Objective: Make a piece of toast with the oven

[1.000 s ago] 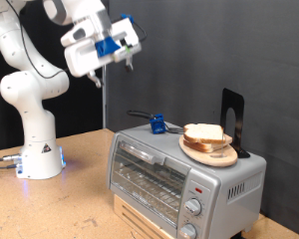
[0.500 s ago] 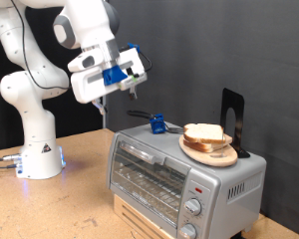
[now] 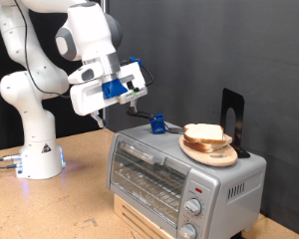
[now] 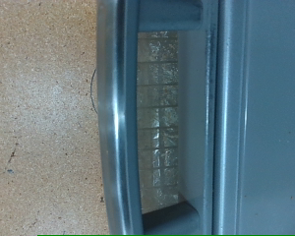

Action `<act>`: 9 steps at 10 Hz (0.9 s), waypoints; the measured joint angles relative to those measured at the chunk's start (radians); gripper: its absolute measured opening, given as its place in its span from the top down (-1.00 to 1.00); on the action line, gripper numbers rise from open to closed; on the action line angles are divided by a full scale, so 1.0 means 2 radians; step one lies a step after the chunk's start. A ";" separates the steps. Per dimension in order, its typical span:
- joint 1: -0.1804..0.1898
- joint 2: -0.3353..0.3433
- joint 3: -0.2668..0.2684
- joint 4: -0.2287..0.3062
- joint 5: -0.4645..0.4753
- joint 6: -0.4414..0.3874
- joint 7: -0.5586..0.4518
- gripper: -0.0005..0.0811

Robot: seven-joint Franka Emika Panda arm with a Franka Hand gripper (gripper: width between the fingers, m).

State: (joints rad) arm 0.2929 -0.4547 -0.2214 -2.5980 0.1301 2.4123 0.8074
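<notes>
The silver-grey oven (image 3: 179,171) stands at the exterior view's lower right with its glass door closed. A short stack of pale bread slices (image 3: 203,133) lies on a round wooden plate (image 3: 213,154) on the oven's top. My gripper (image 3: 139,90) hangs in the air above and to the exterior view's left of the oven, holding nothing that shows. The wrist view looks down on the oven's door handle (image 4: 114,118) and glass (image 4: 163,118). No fingers show in the wrist view.
A utensil with a black handle and a blue block on it sits on the oven's top to the exterior view's left of the plate. A black upright stand (image 3: 232,121) is at the oven's back right. The oven rests on a wooden box (image 3: 140,221). The robot's white base (image 3: 37,151) stands on the wooden table (image 4: 39,118).
The arm has swung down and to the exterior view's right, bringing the gripper lower and closer to the oven. The oven, plate and bread have not moved.
</notes>
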 joint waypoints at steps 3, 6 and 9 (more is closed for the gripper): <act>0.027 0.001 -0.038 0.006 0.051 -0.046 -0.108 -0.99; 0.022 0.036 -0.046 0.017 0.051 -0.059 -0.103 -0.99; 0.023 0.086 -0.045 0.020 0.048 0.002 -0.106 -0.99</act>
State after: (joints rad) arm 0.3382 -0.2837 -0.3112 -2.5586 0.2270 2.4155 0.5959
